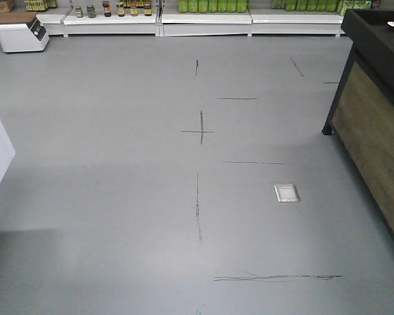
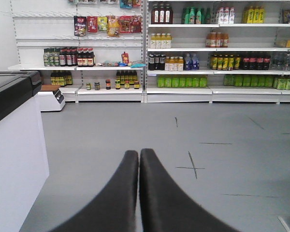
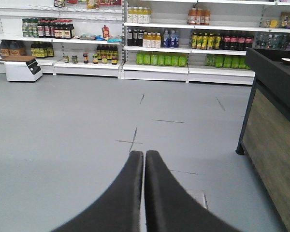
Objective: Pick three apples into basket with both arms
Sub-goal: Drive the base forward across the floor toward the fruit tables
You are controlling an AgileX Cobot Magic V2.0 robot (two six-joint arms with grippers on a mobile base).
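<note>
At the far left we saw one white chest [image 2: 14,145] with a dark lid. Our left claw [image 2: 138,153] was pressed shut, fingers touching, holding nothing. We judged it was tucked closed for travel, since it faced grey floor [image 1: 118,197] and distant shelves. Beyond it, stocked shelves [image 2: 183,58] lined the back wall. Our right claw [image 3: 144,154] was likewise closed on nothing. At the far right stood one dark counter [image 3: 273,125]. We counted two claws, both empty, and no apples and no basket in any view. We reckoned they lay outside the cameras, so finding them came first.
</note>
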